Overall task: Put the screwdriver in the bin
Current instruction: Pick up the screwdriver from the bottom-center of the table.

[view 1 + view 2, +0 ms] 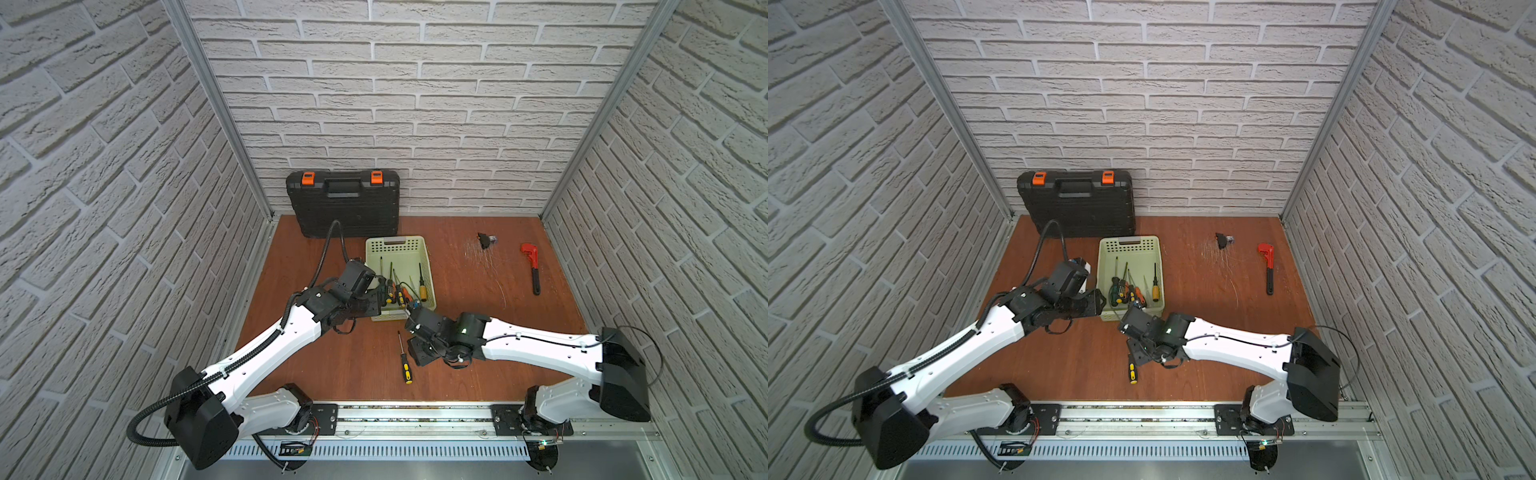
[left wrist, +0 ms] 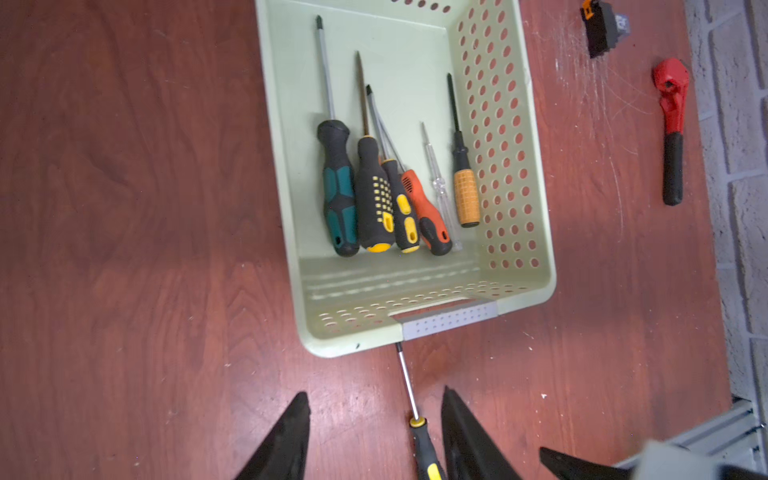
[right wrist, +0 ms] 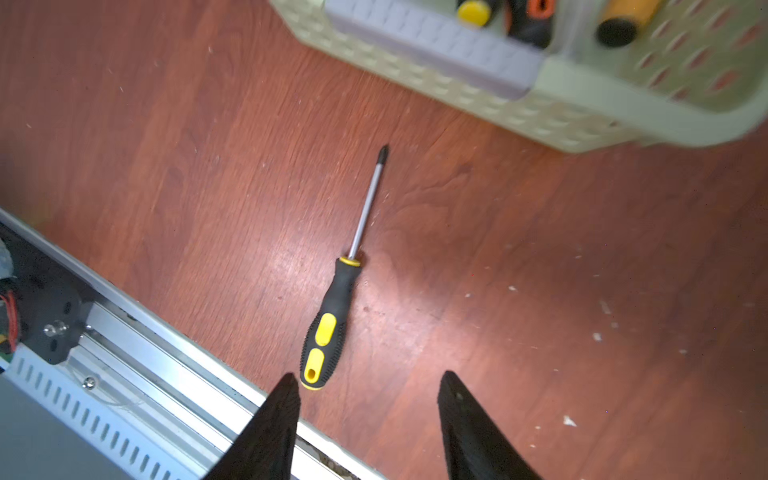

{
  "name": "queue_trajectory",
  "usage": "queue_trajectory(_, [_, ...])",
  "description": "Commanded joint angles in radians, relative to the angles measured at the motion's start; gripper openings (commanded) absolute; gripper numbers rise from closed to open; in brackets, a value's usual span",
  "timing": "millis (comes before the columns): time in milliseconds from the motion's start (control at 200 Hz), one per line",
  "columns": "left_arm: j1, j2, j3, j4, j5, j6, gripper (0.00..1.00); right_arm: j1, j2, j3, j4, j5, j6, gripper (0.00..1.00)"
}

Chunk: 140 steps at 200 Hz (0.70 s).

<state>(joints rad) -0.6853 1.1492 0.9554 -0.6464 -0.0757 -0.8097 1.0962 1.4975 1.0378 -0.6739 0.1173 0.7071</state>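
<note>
One screwdriver [image 3: 332, 307] lies on the bench [image 3: 540, 249] near the bin [image 3: 582, 120]. Your left end effector [image 2: 376, 392] and right end effector [image 3: 369, 375] stand apart, empty; pinch it off-centre and it could roll away.

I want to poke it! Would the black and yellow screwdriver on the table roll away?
Probably a bit. The screwdriver has a roundish handle, so a sideways push may roll it, though the ribbed grip should slow it. Its thin metal shaft looks stiff, so it likely won't bend when lifted.
</note>
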Motion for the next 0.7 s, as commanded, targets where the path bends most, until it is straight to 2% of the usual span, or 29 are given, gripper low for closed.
queue_trajectory(0, [0.005, -0.056, -0.039, -0.018, -0.095, -0.030, 0.53, 0.031, 0.075, 0.025, 0.038, -0.052, 0.082, 0.57])
queue_trajectory(175, [0.033, -0.112, -0.080, -0.021, -0.116, -0.039, 0.55, 0.039, 0.180, 0.085, 0.017, -0.068, 0.072, 0.58])
queue_trajectory(360, [0.050, -0.106, -0.086, -0.017, -0.110, -0.042, 0.54, 0.039, 0.248, 0.094, 0.029, -0.091, 0.068, 0.57])
queue_trajectory(695, [0.059, -0.122, -0.094, -0.027, -0.119, -0.052, 0.54, 0.039, 0.280, 0.075, 0.042, -0.109, 0.074, 0.50])
